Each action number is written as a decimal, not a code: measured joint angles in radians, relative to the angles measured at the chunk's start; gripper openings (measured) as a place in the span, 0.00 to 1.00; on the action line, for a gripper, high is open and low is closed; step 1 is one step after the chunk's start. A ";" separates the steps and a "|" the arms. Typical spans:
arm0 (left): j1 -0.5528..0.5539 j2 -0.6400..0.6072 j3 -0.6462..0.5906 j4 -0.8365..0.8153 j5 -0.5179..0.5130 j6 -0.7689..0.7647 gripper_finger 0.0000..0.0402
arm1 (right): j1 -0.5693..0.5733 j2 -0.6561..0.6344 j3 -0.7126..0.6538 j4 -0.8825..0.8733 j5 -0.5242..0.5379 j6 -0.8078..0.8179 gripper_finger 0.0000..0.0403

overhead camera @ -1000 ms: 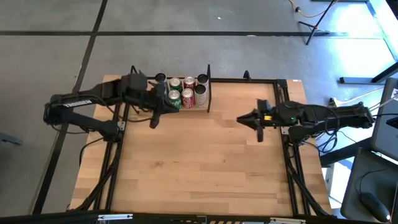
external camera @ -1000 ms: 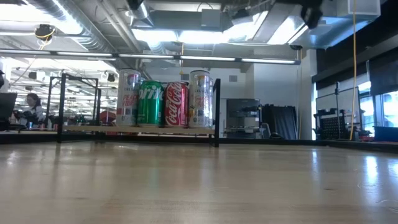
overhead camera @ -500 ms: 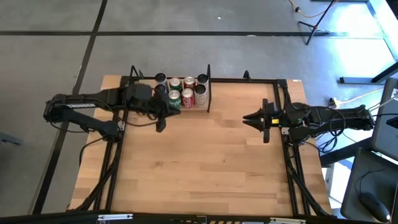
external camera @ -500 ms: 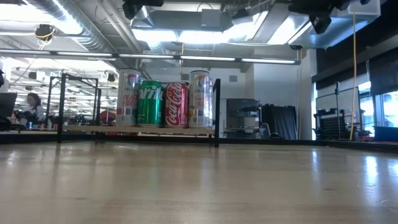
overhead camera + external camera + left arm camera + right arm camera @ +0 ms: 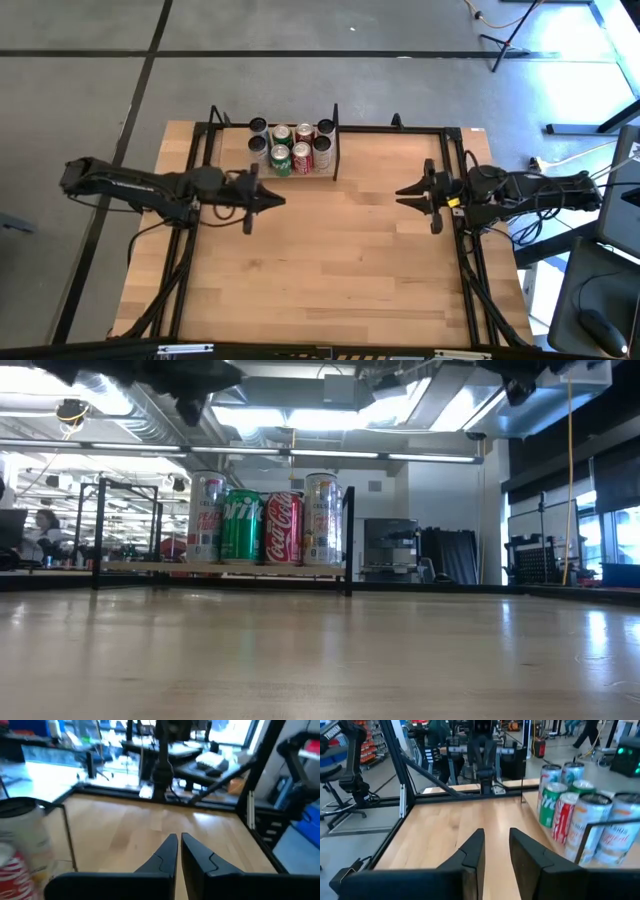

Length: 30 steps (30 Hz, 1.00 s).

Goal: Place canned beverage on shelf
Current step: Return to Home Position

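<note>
Glossy metal cans [image 5: 265,525], matt wooden shelf [image 5: 130,568]

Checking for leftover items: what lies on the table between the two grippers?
Only bare tabletop lies between the left gripper and the right gripper, as the high view shows.

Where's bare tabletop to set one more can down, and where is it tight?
Free: the wide table half away from the shelf; the strip between left gripper and right gripper; the back edge beyond the divider post, on the right arm's side. Crowded: the cans pack the shelf up against that post.
</note>
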<state>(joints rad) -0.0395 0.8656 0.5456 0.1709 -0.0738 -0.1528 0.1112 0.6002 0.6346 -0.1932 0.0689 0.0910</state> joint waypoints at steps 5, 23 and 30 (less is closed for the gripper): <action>-0.010 -0.157 -0.133 0.030 -0.071 -0.002 0.02 | 0.000 -0.059 -0.150 0.110 0.003 0.053 0.19; -0.010 -0.574 -0.480 0.031 -0.108 -0.021 0.02 | 0.000 -0.433 -0.526 0.352 0.010 0.124 0.19; -0.010 -0.771 -0.537 -0.017 -0.058 -0.081 0.02 | 0.000 -0.562 -0.628 0.340 -0.004 0.198 0.19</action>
<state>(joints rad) -0.0490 0.0950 0.0082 0.1535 -0.1314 -0.2335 0.1112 0.0387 0.0071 0.1463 0.0651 0.2892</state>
